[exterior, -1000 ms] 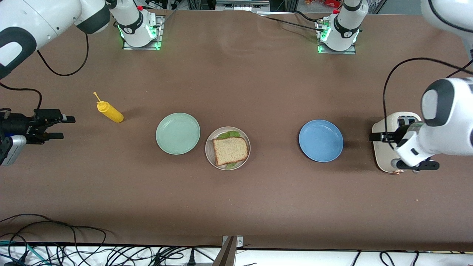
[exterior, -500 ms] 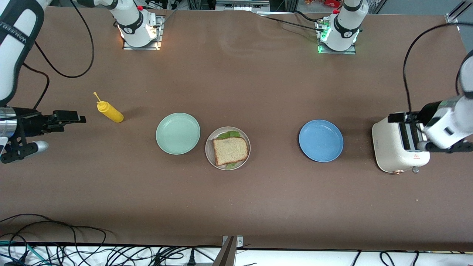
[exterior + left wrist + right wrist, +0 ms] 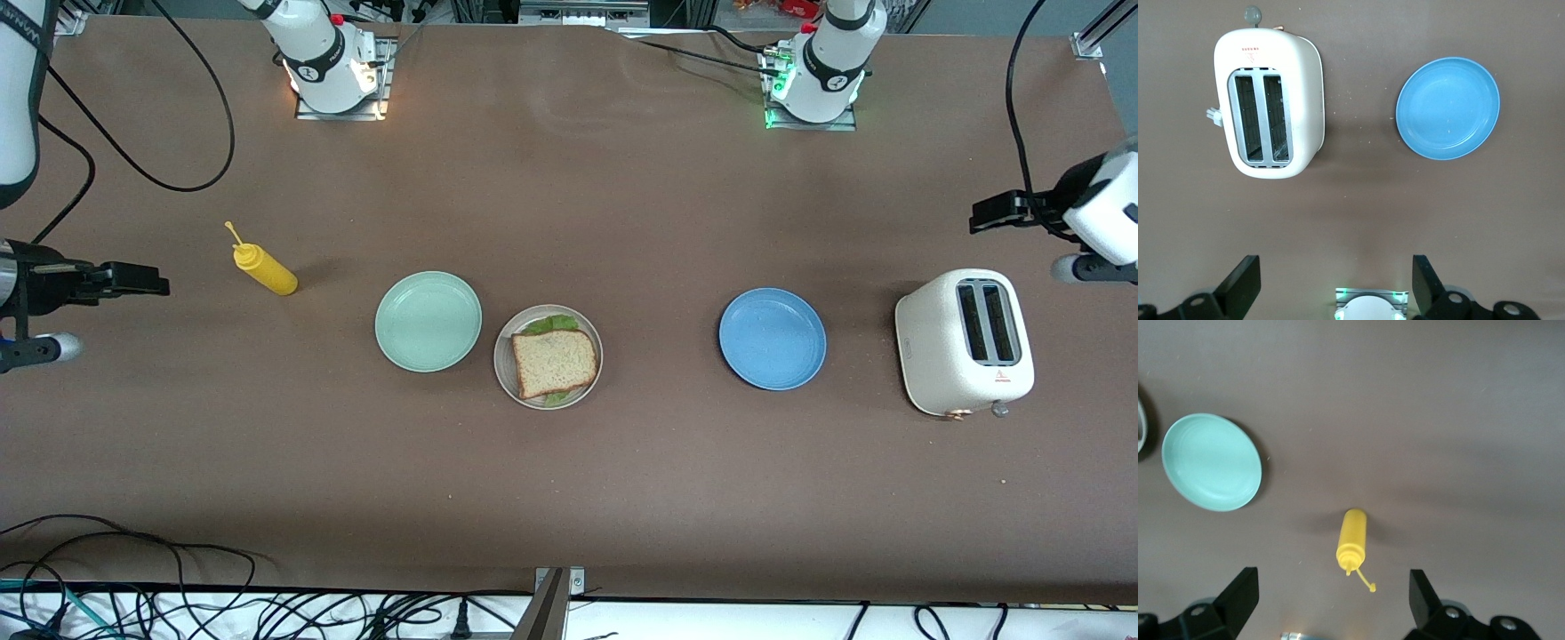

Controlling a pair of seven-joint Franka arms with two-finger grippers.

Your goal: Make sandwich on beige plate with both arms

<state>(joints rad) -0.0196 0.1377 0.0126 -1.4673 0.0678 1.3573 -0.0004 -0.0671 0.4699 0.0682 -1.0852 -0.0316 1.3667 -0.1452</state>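
Note:
The sandwich lies on the beige plate in the middle of the table. Its top is a brown speckled bread slice, with green lettuce poking out beneath. My right gripper hangs open and empty over the table's right-arm end, near the yellow bottle. In the right wrist view the right gripper frames that yellow bottle. My left gripper hangs open and empty over bare table at the left arm's end. In the left wrist view the left gripper has nothing between its fingers.
A mint-green plate sits beside the beige plate, toward the right arm's end. A blue plate and a white toaster stand toward the left arm's end. Cables run along the table edge nearest the camera.
The left arm has swung off the toaster and now hangs over bare table. The right gripper has risen a little and turned in place. The sandwich has not moved.

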